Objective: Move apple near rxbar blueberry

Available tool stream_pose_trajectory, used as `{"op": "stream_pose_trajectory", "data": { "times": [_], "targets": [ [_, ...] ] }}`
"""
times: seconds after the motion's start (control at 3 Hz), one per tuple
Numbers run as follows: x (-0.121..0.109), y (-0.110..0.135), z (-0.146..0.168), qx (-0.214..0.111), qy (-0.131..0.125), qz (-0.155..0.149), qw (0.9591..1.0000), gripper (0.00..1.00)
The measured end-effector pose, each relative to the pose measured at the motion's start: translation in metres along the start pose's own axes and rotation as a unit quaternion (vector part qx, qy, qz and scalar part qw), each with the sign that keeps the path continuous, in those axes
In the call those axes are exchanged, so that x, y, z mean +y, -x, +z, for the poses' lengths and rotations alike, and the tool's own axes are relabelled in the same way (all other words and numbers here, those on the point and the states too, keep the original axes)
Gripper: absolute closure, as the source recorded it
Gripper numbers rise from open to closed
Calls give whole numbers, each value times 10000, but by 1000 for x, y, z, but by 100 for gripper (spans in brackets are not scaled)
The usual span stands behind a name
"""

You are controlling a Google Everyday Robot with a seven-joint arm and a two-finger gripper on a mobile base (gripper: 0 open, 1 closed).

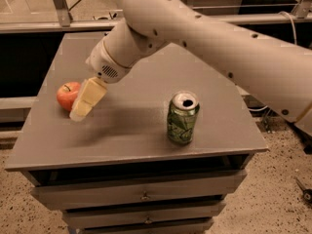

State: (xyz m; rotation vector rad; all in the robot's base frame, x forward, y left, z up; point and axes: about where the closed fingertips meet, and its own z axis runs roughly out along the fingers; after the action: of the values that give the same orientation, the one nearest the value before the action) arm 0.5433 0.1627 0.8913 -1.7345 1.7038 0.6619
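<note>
The red-orange apple (67, 95) sits on the left side of the grey table top (136, 140). My gripper (82, 106) hangs from the big white arm (204, 38) that reaches in from the upper right. The gripper is low over the table, right beside the apple on its right, and overlaps the apple's right edge. It holds nothing that I can see. The dark blue rxbar blueberry is hidden, with the arm covering the far part of the table.
A green soda can (183, 118) stands upright right of centre, near the front edge. The table is a cabinet with drawers (141, 196) below. A dark shelf and rails run behind it. Speckled floor lies to the right.
</note>
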Motion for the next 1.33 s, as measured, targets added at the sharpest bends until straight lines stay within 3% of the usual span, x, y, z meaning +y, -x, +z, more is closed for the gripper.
{"op": "stream_pose_trajectory", "data": {
  "times": [0.67, 1.0, 1.33],
  "targets": [
    [-15, 5, 44, -210, -90, 35, 9997, 0],
    [-14, 2, 55, -217, -115, 32, 9997, 15],
    [-11, -1, 62, -213, -116, 82, 9997, 38]
  ]
}}
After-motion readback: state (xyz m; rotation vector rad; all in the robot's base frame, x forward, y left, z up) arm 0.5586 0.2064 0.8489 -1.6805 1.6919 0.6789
